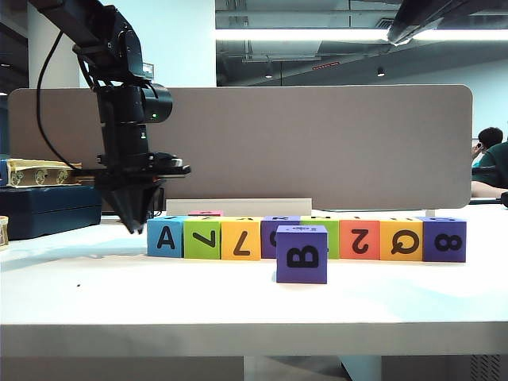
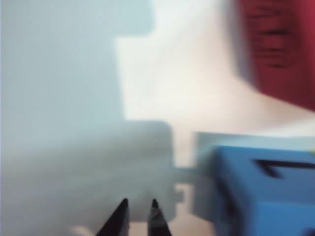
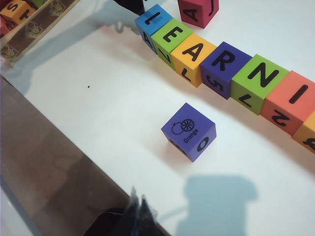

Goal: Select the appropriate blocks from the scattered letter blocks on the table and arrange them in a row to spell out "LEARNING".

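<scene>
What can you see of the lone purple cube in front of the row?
The purple cube is matte and foam-like. It rests flat on the white table, apart from the row of blocks behind it. Its camera-side face shows a black B standing upright; its top carries an orange drawing labelled "Orange". Nothing touches it.

A row of matte coloured letter cubes (image 1: 305,238) sits on the wide white table (image 1: 238,305), near its back edge. They touch side by side: blue, green, yellow, purple, green, orange-red, yellow, purple. Their tops read L, E, A, R, N, I. One red cube (image 3: 198,11) marked J lies apart, just behind the row's blue end.
</scene>
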Controlling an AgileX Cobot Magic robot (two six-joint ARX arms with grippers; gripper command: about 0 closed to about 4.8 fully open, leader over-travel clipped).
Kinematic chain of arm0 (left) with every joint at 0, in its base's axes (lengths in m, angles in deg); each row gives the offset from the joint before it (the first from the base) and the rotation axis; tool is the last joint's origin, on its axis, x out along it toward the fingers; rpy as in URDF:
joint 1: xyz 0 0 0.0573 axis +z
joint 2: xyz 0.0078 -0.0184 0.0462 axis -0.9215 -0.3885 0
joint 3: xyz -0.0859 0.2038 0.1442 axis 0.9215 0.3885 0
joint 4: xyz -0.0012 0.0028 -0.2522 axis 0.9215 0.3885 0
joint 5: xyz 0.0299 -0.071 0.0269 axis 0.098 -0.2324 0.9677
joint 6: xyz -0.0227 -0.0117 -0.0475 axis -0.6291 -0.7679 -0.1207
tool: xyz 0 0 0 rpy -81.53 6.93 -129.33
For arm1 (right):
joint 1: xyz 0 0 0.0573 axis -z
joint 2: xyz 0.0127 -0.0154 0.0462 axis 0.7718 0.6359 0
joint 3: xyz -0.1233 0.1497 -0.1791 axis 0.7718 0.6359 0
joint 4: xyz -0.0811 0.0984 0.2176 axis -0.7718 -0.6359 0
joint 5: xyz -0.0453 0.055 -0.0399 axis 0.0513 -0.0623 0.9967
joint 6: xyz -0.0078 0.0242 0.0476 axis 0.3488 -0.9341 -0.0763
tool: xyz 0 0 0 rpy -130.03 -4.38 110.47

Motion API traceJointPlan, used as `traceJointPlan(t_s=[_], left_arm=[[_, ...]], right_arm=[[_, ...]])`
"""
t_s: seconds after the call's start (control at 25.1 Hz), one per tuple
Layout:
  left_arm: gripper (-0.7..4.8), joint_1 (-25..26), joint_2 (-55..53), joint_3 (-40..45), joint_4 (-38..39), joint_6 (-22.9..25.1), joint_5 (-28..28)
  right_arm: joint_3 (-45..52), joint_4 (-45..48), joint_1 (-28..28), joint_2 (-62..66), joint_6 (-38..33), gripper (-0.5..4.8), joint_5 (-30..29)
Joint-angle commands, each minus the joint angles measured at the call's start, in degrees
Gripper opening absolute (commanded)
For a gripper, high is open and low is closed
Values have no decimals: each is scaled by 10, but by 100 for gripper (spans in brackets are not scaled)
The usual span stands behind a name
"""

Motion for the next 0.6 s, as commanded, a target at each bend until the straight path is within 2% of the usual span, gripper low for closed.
traceJointPlan(t_s=[0.04,0.24,0.44,0.6], left_arm=[[49,-1,7,-2,2,1,38],[47,-1,26,-1,-2,3,14],[47,-1,25,0,11,2,13],[47,-2,25,0,14,-2,-39]], right_arm=[[-2,9,-1,-1,2,-2,1],[-2,14,0,-1,2,-2,1],[-2,13,0,-1,2,-2,0],[-2,13,0,-1,2,-2,0]])
